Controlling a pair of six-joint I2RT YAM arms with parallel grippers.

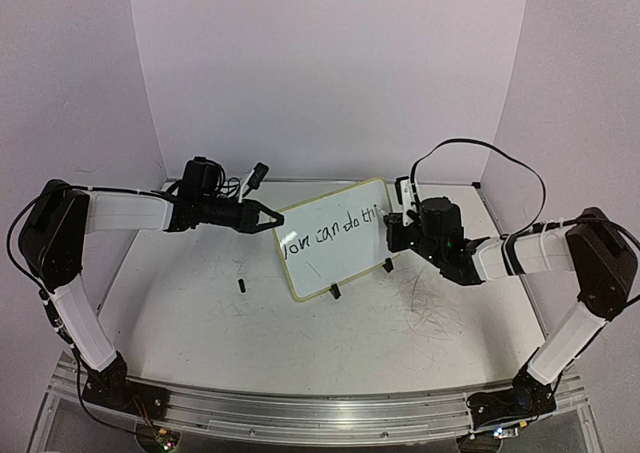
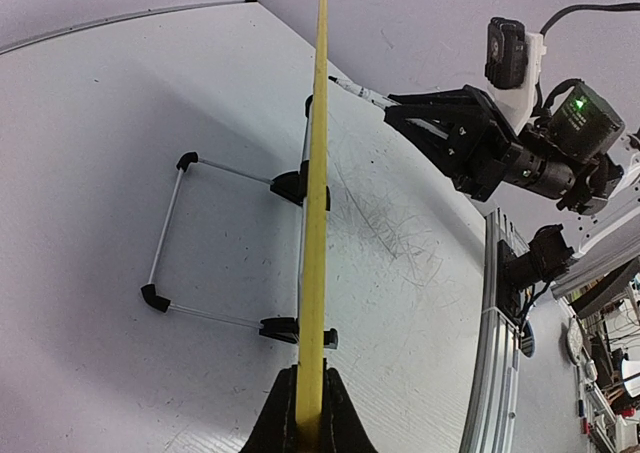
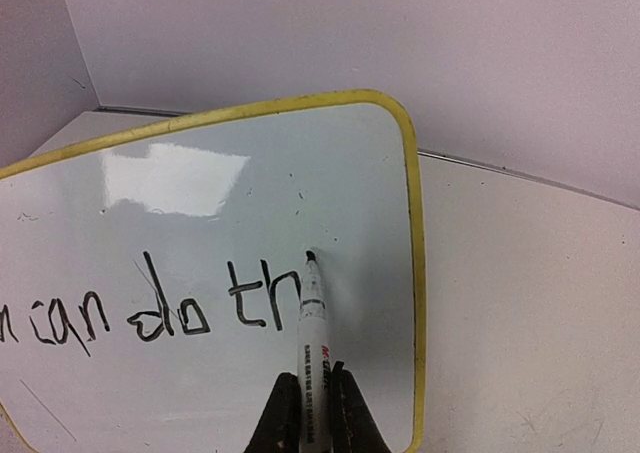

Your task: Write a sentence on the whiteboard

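whiteboard (image 1: pixel 335 258): l gripper (image 1: pixel 276 216) pinches edge, r gripper (image 3: pixel 312 398) holds marker (image 3: pixel 312 323)

right wrist: whiteboard (image 3: pixel 250 173) cut by left and bottom edges, sentence (image 3: pixel 150 313) start lost | marker (image 3: pixel 313 338) print too small to read | top: lettering's end hidden behind right gripper (image 1: pixel 398 225) | left wrist: board edge-on, writing face unseen

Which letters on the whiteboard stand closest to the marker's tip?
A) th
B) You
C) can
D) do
A: in the right wrist view the tip of the marker sits on the whiteboard just right of "th", the last letters of the sentence so far.
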